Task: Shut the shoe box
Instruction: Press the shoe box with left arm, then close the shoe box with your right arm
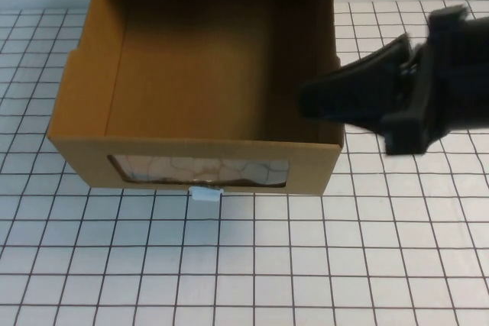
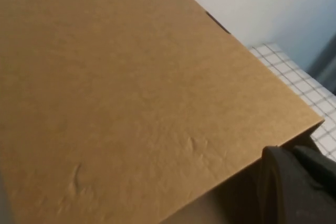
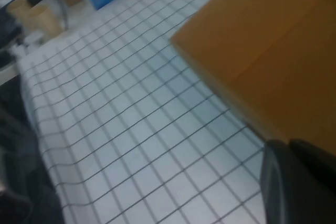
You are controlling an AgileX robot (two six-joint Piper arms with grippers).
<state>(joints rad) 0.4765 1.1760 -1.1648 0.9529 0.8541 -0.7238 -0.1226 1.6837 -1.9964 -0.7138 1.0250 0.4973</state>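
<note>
The brown cardboard shoe box [image 1: 92, 74] sits open-topped at the table's [image 1: 252, 265] far edge on a white gridded cloth, its crinkled plastic window [image 1: 200, 170] and small white tab [image 1: 205, 193] facing the camera. The black right gripper [image 1: 306, 102] reaches over the box's right wall, fingers apparently pressed together. The left gripper [image 2: 294, 187] is only partly visible beside smooth cardboard; its fingers cannot be judged.

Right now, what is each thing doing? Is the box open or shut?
shoe box: open, nothing visible inside.
white tab: at the front's bottom edge, nothing holding it.
right pincer: at the box's right wall.
left pincer: close against the cardboard, not seen from above.
</note>
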